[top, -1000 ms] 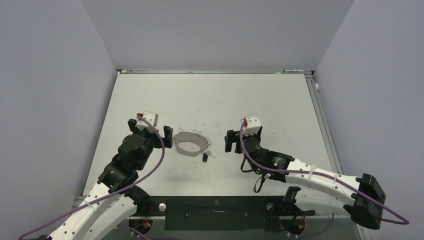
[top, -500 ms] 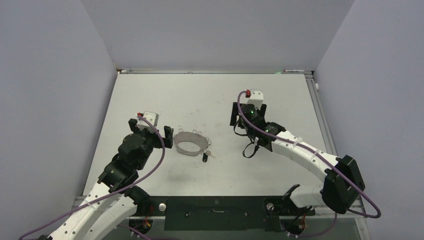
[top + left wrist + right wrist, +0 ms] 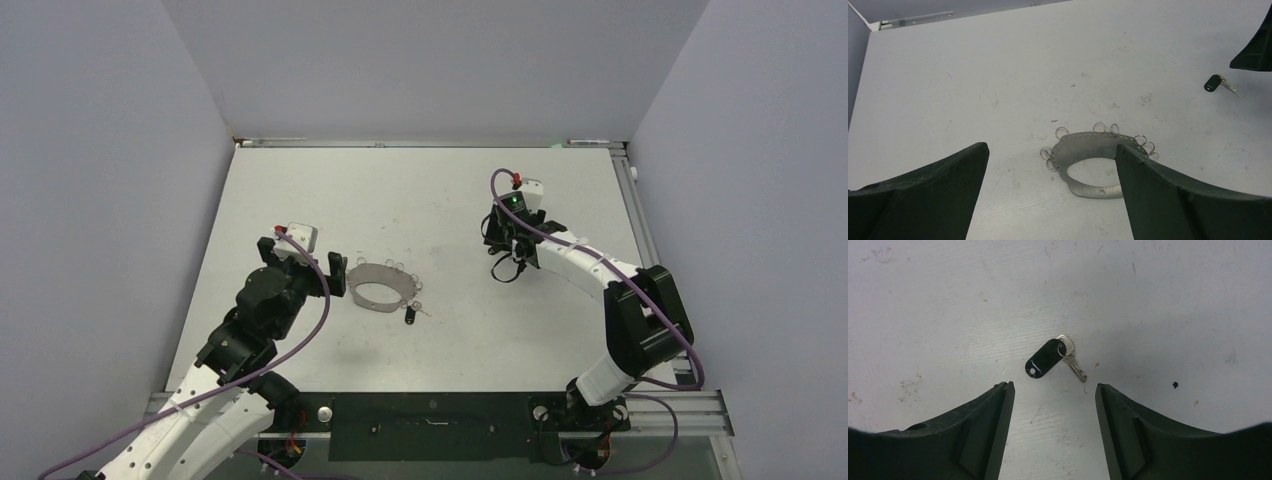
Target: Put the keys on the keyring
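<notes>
Change was all on the right side; a second before, the right hand hung just beside the key; then its arm swung down and away toward the far side of the tabletop; seen from above, the key lay well apart from that hand, off to its left and nearer the robot; the hand's fingers stood apart with nothing between them, so it carried nothing; seen from its own wrist, a small key with a black head and a short silver blade lay flat just ahead of the fingertips, in line with the gap; whether that was the same key as the one by the keyring I could not tell; the left hand had not moved; it was spread wide and empty, with the keyring lying flat just in front of it, not touched; the key sat beyond the keyring, off to that hand's right, loose and not on any of the little wire loops; so no key was on the keyring yet; the right hand had gone away without picking anything up, and I think it would need to come down over a key and pinch it before any threading could start.
</notes>
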You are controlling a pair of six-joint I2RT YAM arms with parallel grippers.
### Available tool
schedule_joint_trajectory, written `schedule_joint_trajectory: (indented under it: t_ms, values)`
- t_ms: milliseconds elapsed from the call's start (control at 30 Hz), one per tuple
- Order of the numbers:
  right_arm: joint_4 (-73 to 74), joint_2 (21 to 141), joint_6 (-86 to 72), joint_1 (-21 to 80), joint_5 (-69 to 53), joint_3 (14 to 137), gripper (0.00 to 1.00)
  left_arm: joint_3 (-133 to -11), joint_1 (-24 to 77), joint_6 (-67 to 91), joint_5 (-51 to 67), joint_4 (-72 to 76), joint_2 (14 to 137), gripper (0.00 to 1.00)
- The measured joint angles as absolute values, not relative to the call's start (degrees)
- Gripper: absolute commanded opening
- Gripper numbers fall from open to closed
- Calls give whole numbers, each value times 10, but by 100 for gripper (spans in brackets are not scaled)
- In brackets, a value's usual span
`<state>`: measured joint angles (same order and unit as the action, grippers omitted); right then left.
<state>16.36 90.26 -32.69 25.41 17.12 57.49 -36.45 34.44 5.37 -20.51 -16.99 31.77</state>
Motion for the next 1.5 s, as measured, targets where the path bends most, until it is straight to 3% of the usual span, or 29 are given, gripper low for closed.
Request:
schedule_joint_trajectory:
  t_ms: [233,467,600,667,733,1367,1500]
  values:
    - [156,936,-309,233,117,580,51,-364,344,54,-205,-170,317,96]
    - [116,936,-270,254,-12,578,47,-364,344,55,-198,-170,321,100]
    - [104,936,-249,306,-60,577,47,-362,344,57,-179,-166,334,90]
    - [94,936,-246,328,-76,573,47,-357,345,58,-161,-161,345,78]
    - [84,935,-248,340,-88,561,47,-355,350,63,-140,-160,368,72]
    - [-10,702,-267,334,-58,334,47,-361,450,4,11,-109,646,66]
    - [-13,676,-269,333,-58,305,48,-396,468,-41,-3,-110,709,53]
